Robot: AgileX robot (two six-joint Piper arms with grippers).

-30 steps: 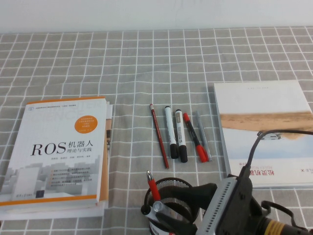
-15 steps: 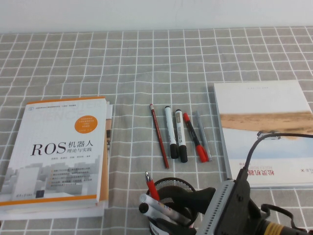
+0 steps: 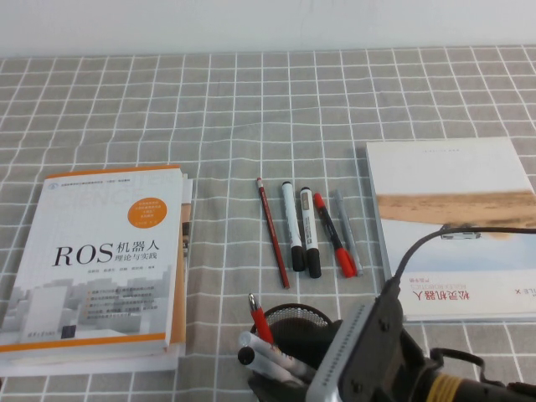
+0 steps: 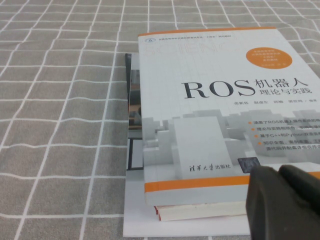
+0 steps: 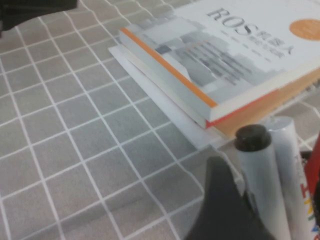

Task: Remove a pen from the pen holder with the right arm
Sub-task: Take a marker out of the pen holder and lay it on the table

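R tool (image 3: 285, 381) open at pen holder (image 3: 311, 316), beside its 2 white markers (image 3: 266, 356) + 1 red pen (image 3: 260, 319). 5 loose pens (image 3: 306, 230) behind. ROS book (image 3: 100, 260) left, white book (image 3: 456, 226) right. L tool (image 4: 282, 200) by ROS book; state can't tell.

Pens (image 3: 261, 322) in pen holder (image 3: 295, 312), book (image 3: 100, 260) left

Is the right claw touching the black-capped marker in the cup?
Cannot tell. Right wrist view: right claw sits tight beside the marker, neither gap nor contact plain. Left claw hangs over the book.
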